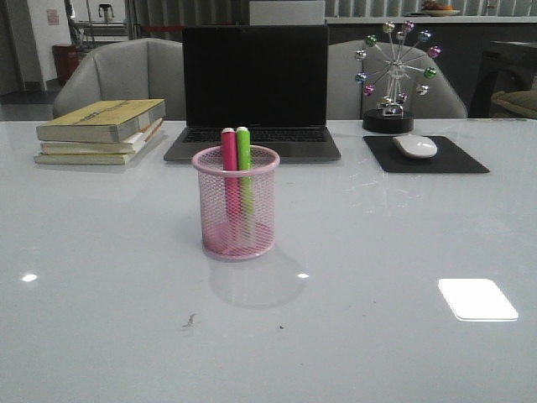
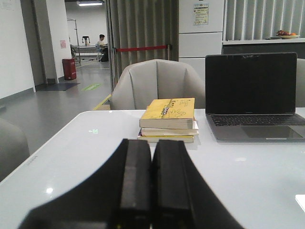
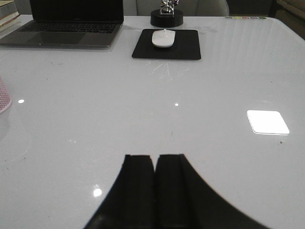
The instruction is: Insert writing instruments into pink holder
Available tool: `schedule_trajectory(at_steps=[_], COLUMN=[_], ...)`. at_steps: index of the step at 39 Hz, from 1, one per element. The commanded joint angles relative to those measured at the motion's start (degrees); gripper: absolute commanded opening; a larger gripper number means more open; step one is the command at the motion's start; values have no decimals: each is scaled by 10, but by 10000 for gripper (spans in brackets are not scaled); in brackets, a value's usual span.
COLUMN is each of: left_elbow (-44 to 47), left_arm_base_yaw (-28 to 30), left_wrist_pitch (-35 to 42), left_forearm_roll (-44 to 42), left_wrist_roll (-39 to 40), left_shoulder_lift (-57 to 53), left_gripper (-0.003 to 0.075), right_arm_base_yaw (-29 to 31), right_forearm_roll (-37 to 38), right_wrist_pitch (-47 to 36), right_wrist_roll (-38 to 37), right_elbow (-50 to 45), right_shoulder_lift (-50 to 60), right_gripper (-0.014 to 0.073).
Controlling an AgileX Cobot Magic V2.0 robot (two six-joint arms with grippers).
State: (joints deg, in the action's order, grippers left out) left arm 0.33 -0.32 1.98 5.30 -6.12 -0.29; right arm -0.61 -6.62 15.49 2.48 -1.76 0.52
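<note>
Pink marker [image 1: 228,164] and green marker [image 1: 243,164] upright inside pink holder [image 1: 236,201], well ahead of both hands. Left hand [image 2: 151,191] pressed together, empty. Right hand [image 3: 155,188] likewise, above bare bench [image 1: 377,252].

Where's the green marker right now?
In the front view, the green marker stands in the pink holder, right of the pink marker, before the laptop.
</note>
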Motion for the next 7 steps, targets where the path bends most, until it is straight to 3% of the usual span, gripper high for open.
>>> schedule_trajectory(at_steps=[1,7], left_elbow=[1,1], left_arm_base_yaw=[1,1], left_wrist_pitch=[49,49], left_forearm_roll=[0,0], left_wrist_roll=[5,5], left_shoulder_lift=[-14,-14], left_gripper=[92,92], right_arm_base_yaw=[3,3], right_forearm_roll=[-1,-1], right_wrist_pitch=[-43,-43], right_wrist_roll=[1,1], right_elbow=[-1,-1], right_shoulder_lift=[11,11], right_gripper=[49,49])
